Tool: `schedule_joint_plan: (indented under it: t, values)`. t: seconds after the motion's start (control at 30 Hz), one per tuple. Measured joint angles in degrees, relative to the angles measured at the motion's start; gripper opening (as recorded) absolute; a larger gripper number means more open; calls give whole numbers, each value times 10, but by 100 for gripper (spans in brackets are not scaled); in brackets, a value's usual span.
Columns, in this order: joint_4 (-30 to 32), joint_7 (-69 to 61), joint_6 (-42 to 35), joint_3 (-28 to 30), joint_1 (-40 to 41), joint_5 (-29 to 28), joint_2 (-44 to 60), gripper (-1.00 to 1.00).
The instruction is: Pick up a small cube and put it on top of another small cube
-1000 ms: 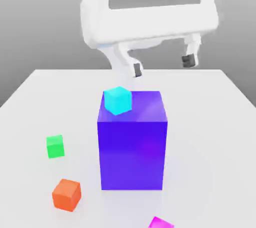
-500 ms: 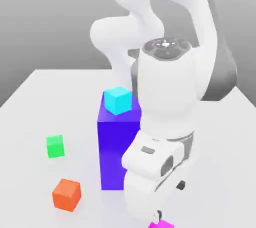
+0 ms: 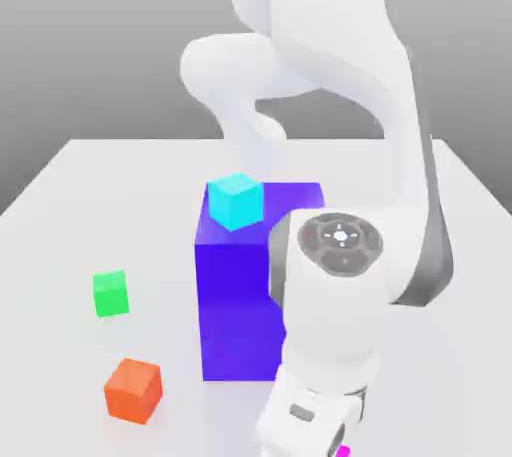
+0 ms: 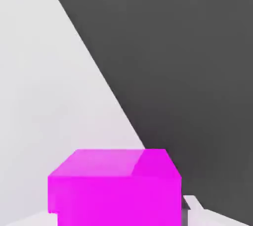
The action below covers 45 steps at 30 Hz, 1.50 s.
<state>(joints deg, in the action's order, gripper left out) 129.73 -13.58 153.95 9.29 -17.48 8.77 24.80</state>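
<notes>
- The fingers (image 4: 118, 214) are clamped on the magenta cube (image 4: 116, 198), one at each side of it.
- This cube is at the near end of the pale surface (image 3: 60, 245), low in the exterior view; whether it already has a gap below it, one cannot tell.
- The step in hand seems to be securing the grip and then lifting. It is good to let the grip settle, then raise the cube straight up, slowly, so it does not turn between the fingers.
- The green cube (image 3: 111, 294), which is the goal, stands on the surface toward the exterior view's left, its top free.
- The arm should rise enough before it travels sideways, because the tall blue block (image 3: 235, 310), with the cyan cube (image 3: 236, 201) on top, and the orange cube (image 3: 133, 391) are near the possible path.
- Keeping the magenta cube level will help the later placing.
</notes>
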Motion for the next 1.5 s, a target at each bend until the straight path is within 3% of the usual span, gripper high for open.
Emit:
schedule_joint_plan:
  t: [0.13,0.4,0.57,0.9,1.07,1.5]
  values:
    - [-7,-2,-28,23,-6,-33,-26,-100]
    - [67,-90,-33,114,61,-115,-116,-100]
    - [160,-148,-32,185,140,-183,-211,-100]
    - [360,-248,-27,268,316,-341,-413,-100]
    - [398,-296,-5,311,299,-305,-421,-100]
    - [403,-419,70,393,165,-124,-323,-100]
